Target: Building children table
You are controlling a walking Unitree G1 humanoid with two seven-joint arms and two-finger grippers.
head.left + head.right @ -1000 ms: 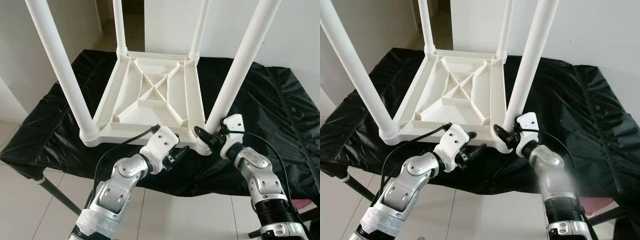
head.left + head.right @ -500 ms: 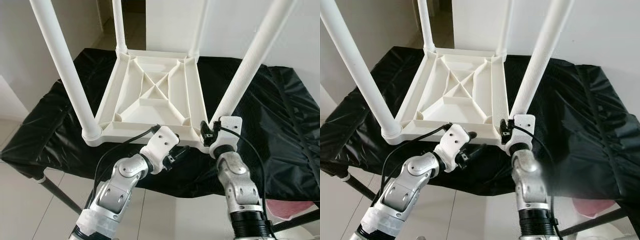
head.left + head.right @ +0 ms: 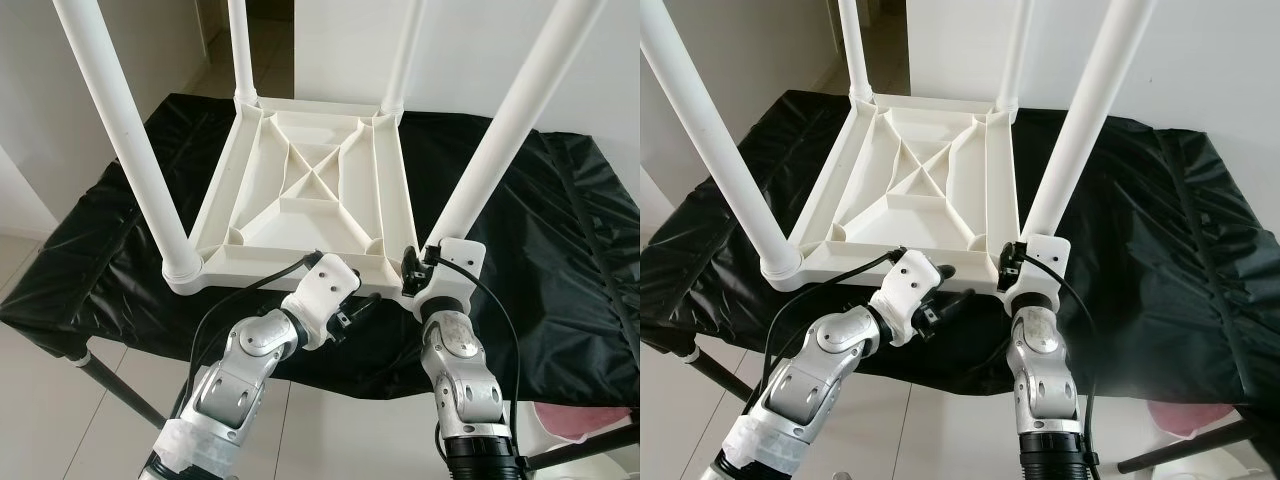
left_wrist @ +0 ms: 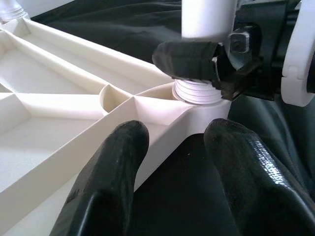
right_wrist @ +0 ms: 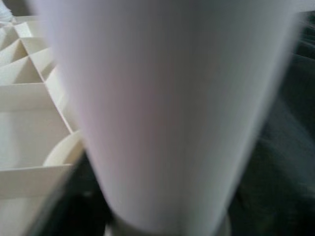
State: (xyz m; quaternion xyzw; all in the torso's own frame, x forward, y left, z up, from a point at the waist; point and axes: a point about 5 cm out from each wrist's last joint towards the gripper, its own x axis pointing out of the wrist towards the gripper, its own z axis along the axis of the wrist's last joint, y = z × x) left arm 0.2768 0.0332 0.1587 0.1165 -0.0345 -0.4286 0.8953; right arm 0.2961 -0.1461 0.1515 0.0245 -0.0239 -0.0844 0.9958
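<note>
Children's table [image 3: 310, 190]: white plastic, upside down on a black cloth [image 3: 560, 230] covering a work surface; ribbed underside faces up, its near edge set back from the cloth's near edge. Four white tube legs stand upward, one at each corner.

Near-right leg [image 3: 500, 150]: seated in the corner socket closest to the cloth's near edge, on the robot's right; threaded collar visible at its base in the left wrist view [image 4: 199, 91]; leans slightly outward.

Near-left leg [image 3: 130, 140]: seated in the near-left corner socket, also leaning outward.

Far legs: two, at the far corners, upright.

Right gripper [image 3: 412, 270]: at the base of the near-right leg, black fingers [image 4: 184, 61] clamped round the tube just above the collar; the leg blurs across the right wrist view [image 5: 167, 108].

Left gripper [image 3: 355, 312]: at the table's near edge, just left of the same corner; fingers [image 4: 106, 191] spread apart, grasping nothing, one below the rim and one over the black cloth.

Floor [image 3: 50, 400]: pale tiles below the near edge.
</note>
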